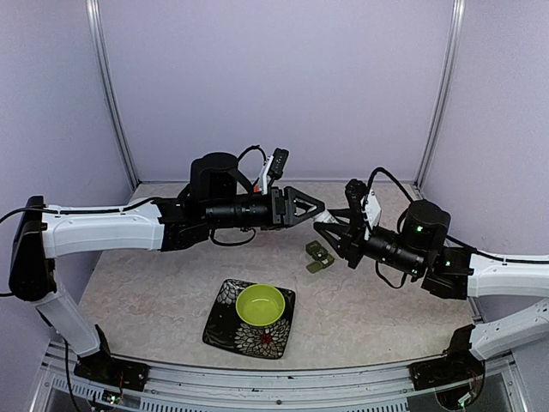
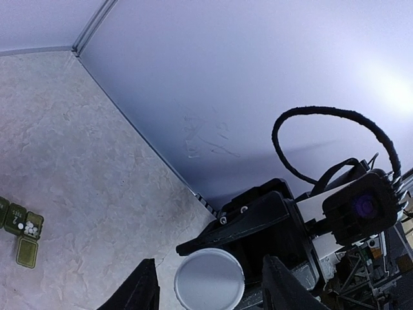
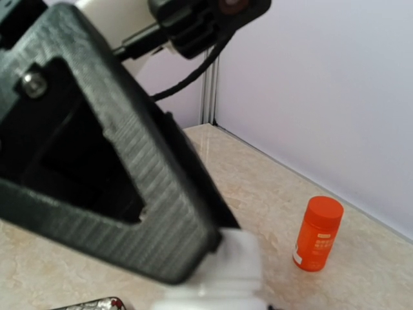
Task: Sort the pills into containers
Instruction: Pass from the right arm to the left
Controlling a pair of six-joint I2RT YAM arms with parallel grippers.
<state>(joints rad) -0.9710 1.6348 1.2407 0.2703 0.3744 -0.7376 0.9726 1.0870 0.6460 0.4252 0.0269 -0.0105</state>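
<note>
My right gripper point(image 1: 332, 227) is shut on a white pill bottle point(image 3: 219, 281), held up over the table. The bottle's round white cap point(image 2: 210, 279) sits between the two fingers of my left gripper point(image 1: 320, 209), which is open, with a gap on each side of the cap. In the right wrist view one left finger point(image 3: 122, 194) reaches the cap's edge. The containers point(image 1: 319, 256), a small dark green pillbox with one lid open, lie on the table below both grippers. A few white pills point(image 2: 27, 226) show in one compartment.
An orange bottle point(image 3: 317, 234) stands near the back wall. A lime-green bowl point(image 1: 260, 304) rests on a dark patterned plate point(image 1: 225, 322) near the front middle. Both arms meet above the table's centre.
</note>
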